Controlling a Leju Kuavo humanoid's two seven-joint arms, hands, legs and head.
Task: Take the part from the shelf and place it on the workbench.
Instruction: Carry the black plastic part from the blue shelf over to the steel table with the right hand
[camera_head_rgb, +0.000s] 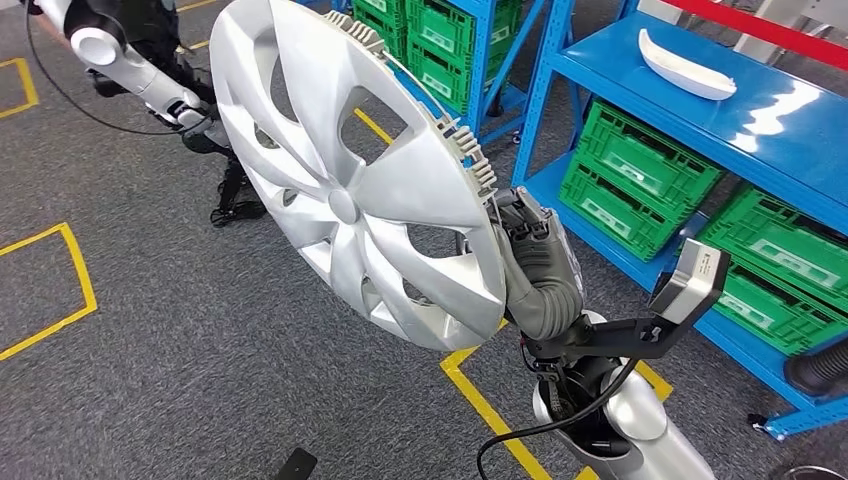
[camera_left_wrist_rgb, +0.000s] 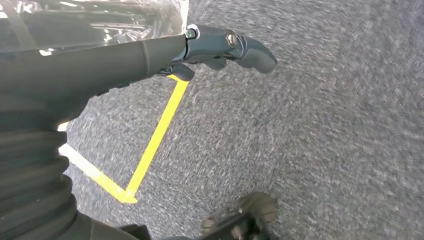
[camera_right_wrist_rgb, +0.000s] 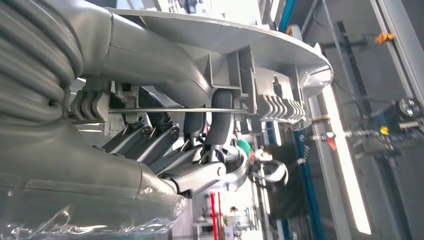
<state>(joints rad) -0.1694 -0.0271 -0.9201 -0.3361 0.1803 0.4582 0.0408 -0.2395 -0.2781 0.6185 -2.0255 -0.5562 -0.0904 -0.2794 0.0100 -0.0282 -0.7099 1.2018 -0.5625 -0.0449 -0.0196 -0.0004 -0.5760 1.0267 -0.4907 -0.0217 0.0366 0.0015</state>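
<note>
Right hand (camera_head_rgb: 528, 262) grips silver hubcap (camera_head_rgb: 350, 170) — seemingly rim-side.

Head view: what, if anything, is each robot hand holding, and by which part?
The right hand grips the large silver plastic wheel cover by its ribbed rim edge. The left hand holds nothing.

No writing, label, brand or number could be read anywhere. The silver wheel cover (camera_head_rgb: 350, 180) bore no legible badge on its face or hub. The green crates (camera_head_rgb: 640, 180) on the blue shelf (camera_head_rgb: 760, 120) showed pale rectangular patches on their sides, but these were too small to make out. The yellow lines (camera_head_rgb: 70, 290) on the grey floor were plain tape marks, not signs.
</note>
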